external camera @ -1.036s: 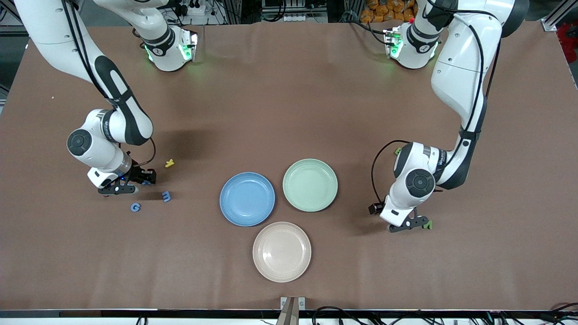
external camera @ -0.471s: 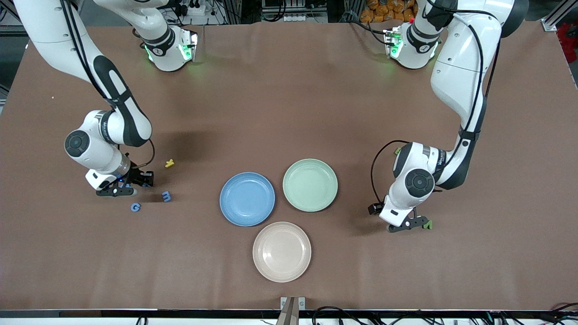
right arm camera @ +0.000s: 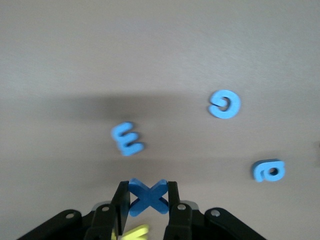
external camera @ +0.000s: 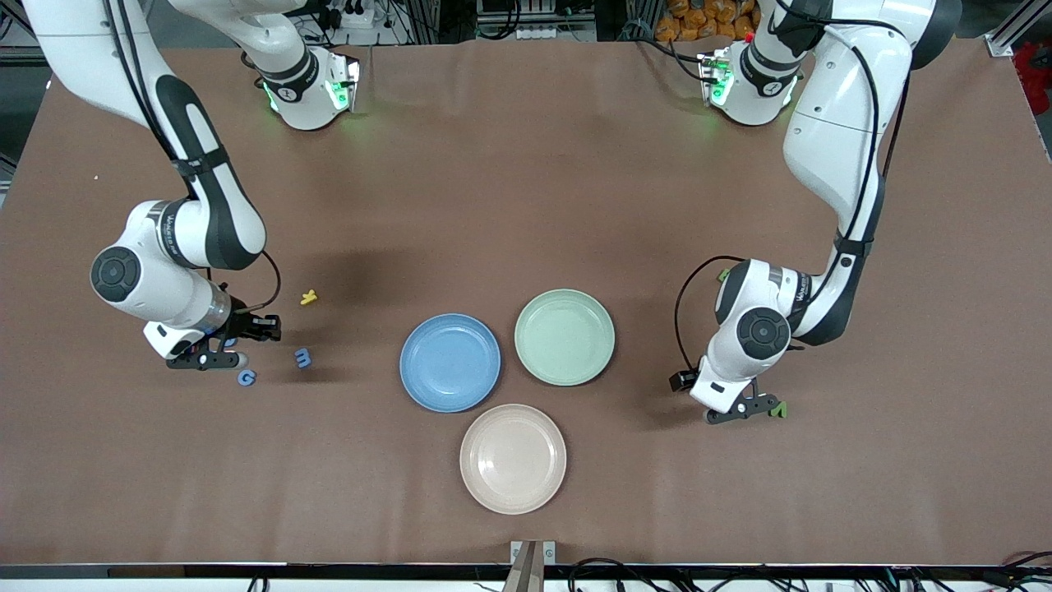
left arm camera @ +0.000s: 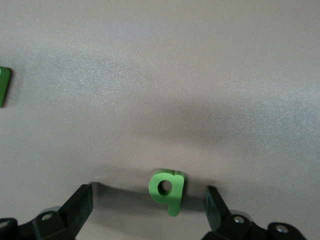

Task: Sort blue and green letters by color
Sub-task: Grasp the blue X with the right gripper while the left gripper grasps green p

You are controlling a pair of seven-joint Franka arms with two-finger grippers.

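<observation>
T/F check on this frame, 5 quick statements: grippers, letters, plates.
1. The right gripper is shut on a blue X. True.
2. The left gripper is shut on the green q. False: it is open, with the green q lying on the table between its fingers, ungripped.
3. All three plates hold no letters. True: the blue plate, the green plate and the beige plate hold none.
4. A blue letter already sits on the blue plate. False: the loose blue letters, such as the blue G, lie on the table toward the right arm's end.
5. A small yellow letter lies on the table near the right gripper. True.
</observation>
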